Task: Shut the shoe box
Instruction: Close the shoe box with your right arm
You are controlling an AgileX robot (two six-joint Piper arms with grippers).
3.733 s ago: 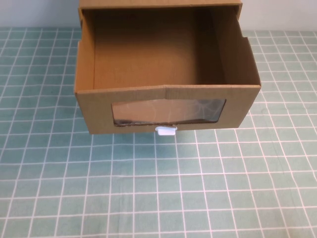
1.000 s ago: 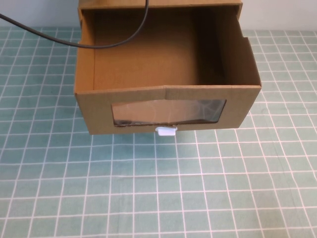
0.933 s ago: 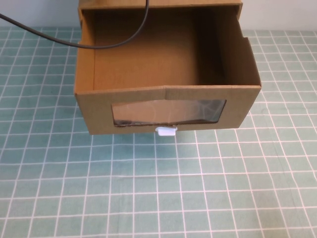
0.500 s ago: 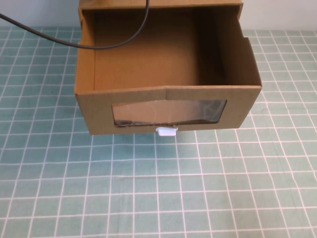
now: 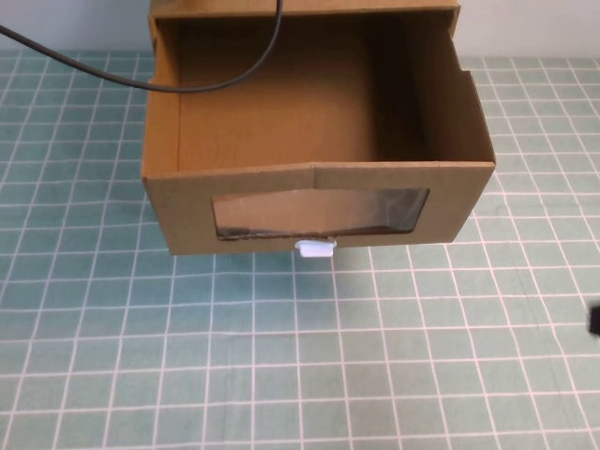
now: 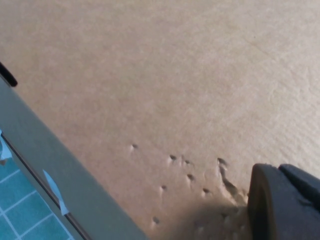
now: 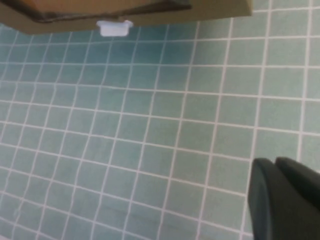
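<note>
The shoe box (image 5: 178,202) is brown cardboard with its drawer pulled far out of the sleeve (image 5: 216,6), and the drawer is empty. Its front has a wide crinkled clear window (image 5: 319,211) with a small white pull tab (image 5: 316,247) below. My right gripper (image 5: 594,321) shows as a dark bit at the right edge, in front and right of the box. In the right wrist view it (image 7: 285,200) hangs over the mat, with the tab (image 7: 114,27) and box front (image 7: 215,7) far off. My left gripper (image 6: 285,202) is close against a dented cardboard surface (image 6: 165,85).
A green mat with a white grid (image 5: 281,356) covers the table around and in front of the box. A black cable (image 5: 187,86) hangs across the back left of the open drawer. A grey strip (image 6: 55,165) borders the cardboard in the left wrist view.
The black cable came into the high view over the drawer. Just now a dark part of the right gripper appeared at the right edge. The box has not moved.
</note>
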